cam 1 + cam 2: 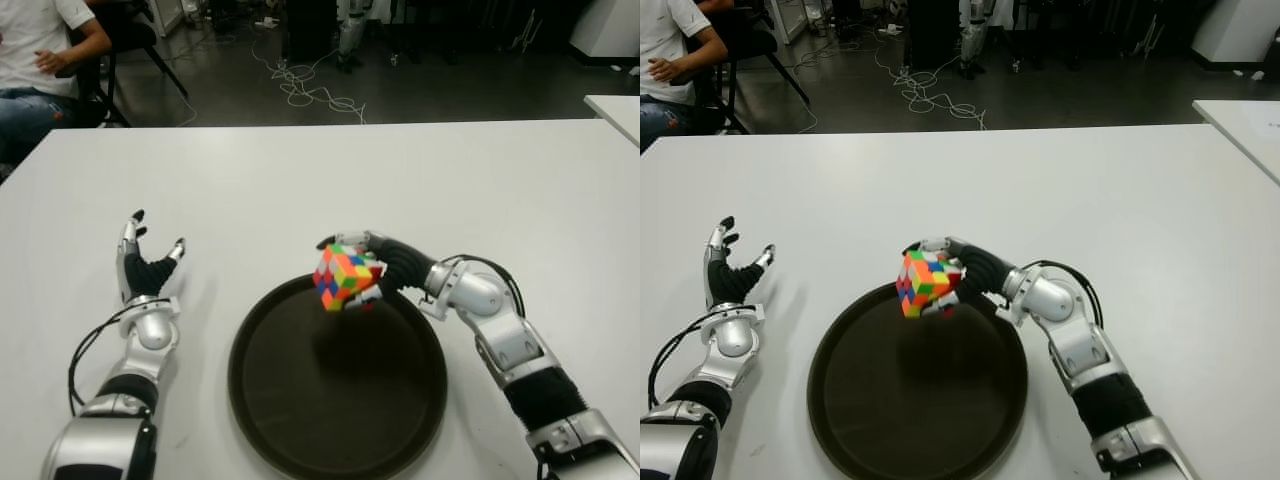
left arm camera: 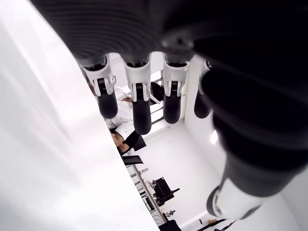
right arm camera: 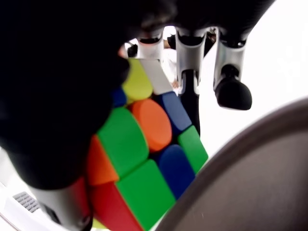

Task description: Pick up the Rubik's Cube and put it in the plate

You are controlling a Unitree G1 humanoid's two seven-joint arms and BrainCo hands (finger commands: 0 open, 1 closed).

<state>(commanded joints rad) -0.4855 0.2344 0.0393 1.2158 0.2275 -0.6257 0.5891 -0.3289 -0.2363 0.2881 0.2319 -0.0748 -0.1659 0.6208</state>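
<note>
Holding the Rubik's Cube (image 1: 345,277) in my right hand (image 1: 372,268), I have it in the air over the far rim of the plate (image 1: 415,425), tilted on a corner, with the fingers (image 3: 230,86) clamped on it; the right wrist view shows the thumb pressed against one face and at least one finger reaching past the cube without touching it, so I judge the grip uneven. The likeliest trouble from here is a release this close to the rim: the cube could land on the lip, tip outward and roll onto the white surface (image 1: 300,180) instead of settling inside. Dropping it from this tilt could also make it bounce on the dark, smooth plate. I would want it carried further toward the plate's middle and lowered before the fingers let go. My left hand (image 1: 143,268) shows near the left edge of the surface, well apart from the plate, its fingers spread and holding nothing. The surface is plain white, with the plate sitting toward its near edge. Beyond the far edge lies a dark floor with loose cables (image 1: 305,85), and a seated person (image 1: 40,60) shows past the far left corner.
</note>
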